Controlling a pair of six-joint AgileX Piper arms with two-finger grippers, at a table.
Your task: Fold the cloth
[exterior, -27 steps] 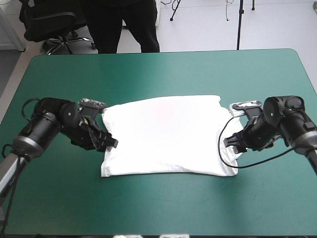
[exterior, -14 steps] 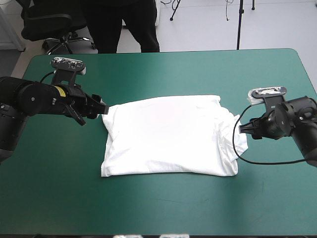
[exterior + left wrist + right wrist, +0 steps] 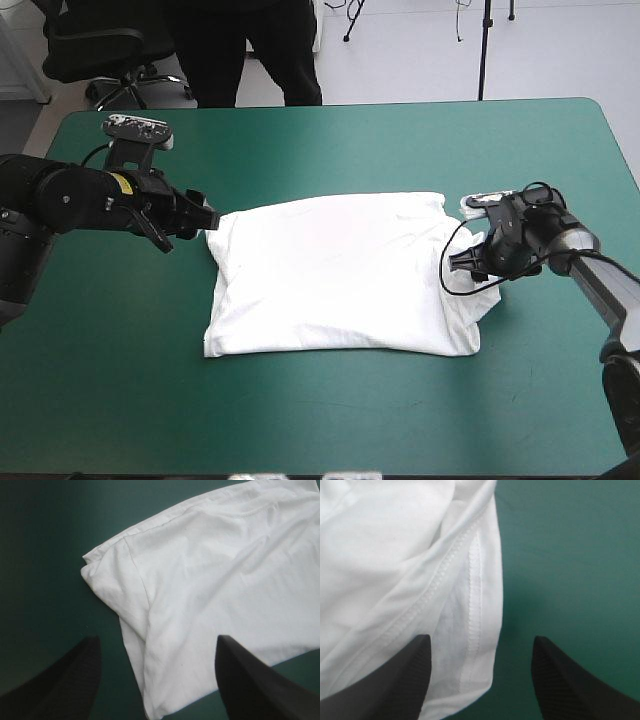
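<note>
- T-shirt: white, folded flat, in the mid of the pic on the teal-green worktop.
- L pincer: left side of pic, just by the shirt's upper-left corner. Wide open, holds nothing. In wrist view the shirt corner lies between its black fingers.
- R pincer: right side of pic, at the shirt's bunched right edge. Open too, w/ the shirt's edge between its fingers, not pinched.

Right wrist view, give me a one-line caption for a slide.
Open right pincer, stitched hem of the white T-shirt lying between its fingers, teal-green cover beside it.
</note>
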